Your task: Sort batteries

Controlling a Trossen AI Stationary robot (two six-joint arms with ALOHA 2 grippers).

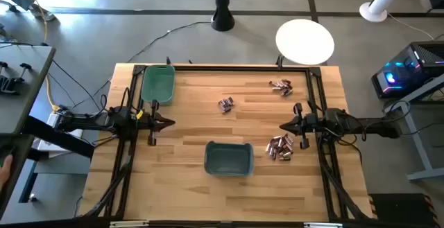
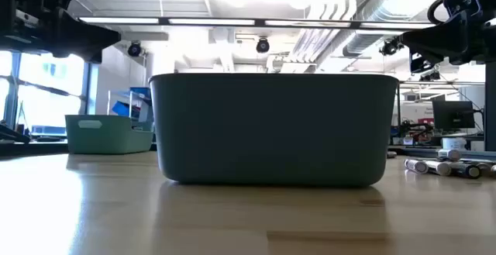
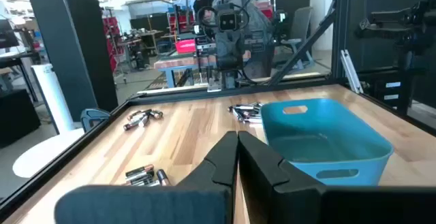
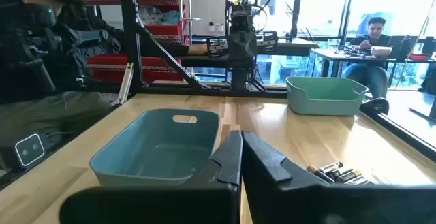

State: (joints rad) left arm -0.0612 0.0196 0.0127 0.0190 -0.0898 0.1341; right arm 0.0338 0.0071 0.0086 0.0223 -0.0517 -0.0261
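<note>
Batteries lie in three loose heaps on the wooden table: one mid-table (image 1: 225, 104), one at the far right (image 1: 281, 86), one at the right (image 1: 281, 147). A green bin (image 1: 158, 84) stands at the far left. A teal bin (image 1: 228, 158) stands near the front centre. My left gripper (image 1: 170, 123) hovers shut over the table's left part and points right, holding nothing. My right gripper (image 1: 283, 126) hovers shut over the right part and points left, just beyond the right heap. The left wrist view shows the shut fingers (image 3: 238, 142), as does the right wrist view (image 4: 241, 142).
A black frame (image 1: 316, 103) borders the table. Beyond the far edge are a black post (image 1: 222, 13) and a round white disc (image 1: 305, 39). People sit in the room behind the table (image 4: 41, 40). Bare wood lies between the two grippers.
</note>
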